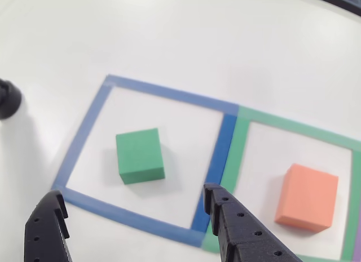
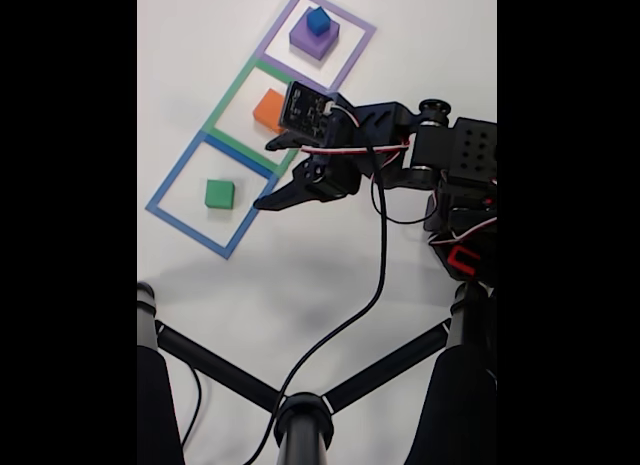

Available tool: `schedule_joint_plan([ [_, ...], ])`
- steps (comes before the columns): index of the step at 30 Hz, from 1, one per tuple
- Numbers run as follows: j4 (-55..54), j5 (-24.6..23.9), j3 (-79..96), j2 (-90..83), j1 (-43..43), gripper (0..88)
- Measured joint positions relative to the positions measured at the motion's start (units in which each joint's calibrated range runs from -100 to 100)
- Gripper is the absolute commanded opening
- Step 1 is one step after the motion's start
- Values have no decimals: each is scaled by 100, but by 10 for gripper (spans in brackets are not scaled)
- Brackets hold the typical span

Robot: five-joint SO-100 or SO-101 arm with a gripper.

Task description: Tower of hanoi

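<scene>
We find the gripper with its two black fingers spread wide, nothing between them; in the other view they enter from the bottom edge, one at lower left, one at lower centre-right. In the fixed view the gripper hangs over the table just right of the taped squares, tips pointing left, apart from every cube.

Green cube sits flat inside the blue tape square, approx. centred, touching no tape. Same cube in the fixed view is in the lowest of three squares.

Orange cube rests inside the green tape square, next to the blue one w/ a shared side. In the fixed view the orange cube is partly covered by the arm.

We note a purple block in the purple tape square, top of the row, w/ a small blue cube stacked on it.

Black tripod legs & a cable cross the lower part of the fixed view.
</scene>
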Motion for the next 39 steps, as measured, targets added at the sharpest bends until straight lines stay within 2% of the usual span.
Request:
schedule_joint_plan([
  [6,-2119,0,1070,718,0,289],
  [14,-3965,0,1488,2102,-16,298],
  [21,-5554,0,1480,3580,-82,341],
  [23,-5891,0,1453,3959,-90,400],
  [30,-6910,0,966,5302,-90,391],
  [39,-7600,0,139,6518,-90,402],
])
